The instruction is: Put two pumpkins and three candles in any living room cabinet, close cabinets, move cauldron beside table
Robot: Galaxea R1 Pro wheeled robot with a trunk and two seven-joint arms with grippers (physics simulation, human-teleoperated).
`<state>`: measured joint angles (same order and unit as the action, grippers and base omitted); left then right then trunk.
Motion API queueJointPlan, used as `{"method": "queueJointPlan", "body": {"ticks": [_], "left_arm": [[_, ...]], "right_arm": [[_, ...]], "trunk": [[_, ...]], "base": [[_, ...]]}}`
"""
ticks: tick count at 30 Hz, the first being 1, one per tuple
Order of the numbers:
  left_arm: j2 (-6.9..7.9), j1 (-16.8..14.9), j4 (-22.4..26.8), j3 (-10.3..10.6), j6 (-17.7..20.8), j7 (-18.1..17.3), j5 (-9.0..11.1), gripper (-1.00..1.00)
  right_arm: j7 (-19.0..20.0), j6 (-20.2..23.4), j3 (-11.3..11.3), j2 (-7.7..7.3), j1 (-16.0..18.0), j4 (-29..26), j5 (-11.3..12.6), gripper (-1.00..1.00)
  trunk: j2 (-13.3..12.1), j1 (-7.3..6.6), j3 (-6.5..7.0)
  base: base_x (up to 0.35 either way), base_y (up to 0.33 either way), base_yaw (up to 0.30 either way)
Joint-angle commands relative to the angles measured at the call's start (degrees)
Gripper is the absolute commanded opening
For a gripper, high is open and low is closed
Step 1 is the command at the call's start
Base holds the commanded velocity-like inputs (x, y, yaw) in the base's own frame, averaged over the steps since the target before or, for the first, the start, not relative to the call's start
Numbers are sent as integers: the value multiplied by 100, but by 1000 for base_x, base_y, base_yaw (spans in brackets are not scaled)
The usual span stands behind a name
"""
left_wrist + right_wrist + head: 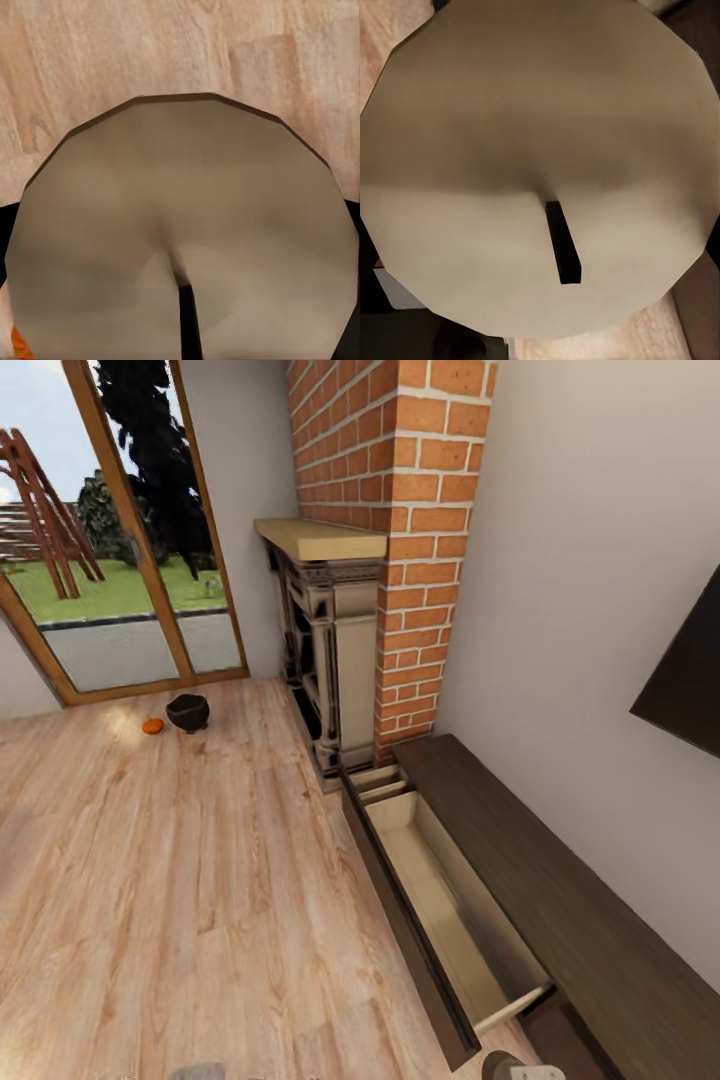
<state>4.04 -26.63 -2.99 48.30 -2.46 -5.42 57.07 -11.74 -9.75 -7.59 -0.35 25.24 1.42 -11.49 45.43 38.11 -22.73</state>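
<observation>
Closest to the lens: left candle [180, 195] and right candle [540, 150], each a pale disc with a dark wick, looming right before its wrist camera. Probably carried, one per gripper, though cannot tell whether the fingers pinch them or stand spread, since the discs hide them.

Then the cabinet [590, 900], long and dark along the wall, with its drawer [440, 905] pulled open and its pale inside bare. Well away from the cabinet, over by the window: the cauldron [188, 712] on the floor [200, 900], and just beside it one pumpkin [152, 726].

Step in hand, by the look of it: bringing candles to the drawer. Best to roll up square to the cabinet, reach over the drawer's front wall, lower each candle upright onto the pale bottom, apart from one another. No dropping from height. Leave room for the pumpkins.
</observation>
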Motion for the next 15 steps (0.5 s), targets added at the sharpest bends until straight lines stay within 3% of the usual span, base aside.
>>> {"method": "queueJointPlan", "body": {"ticks": [1, 15], "left_arm": [[0, 0, 0, -1, 1, 6, -3, -100], [0, 0, 0, -5, 0, 6, -3, -100]], "right_arm": [[-4, 0, 3, 0, 3, -2, -2, -100], [-4, 8, 5, 0, 2, -2, -10, -100]], "trunk": [[0, 0, 0], [0, 0, -6]], "base": [[0, 0, 289], [0, 0, 289]]}}
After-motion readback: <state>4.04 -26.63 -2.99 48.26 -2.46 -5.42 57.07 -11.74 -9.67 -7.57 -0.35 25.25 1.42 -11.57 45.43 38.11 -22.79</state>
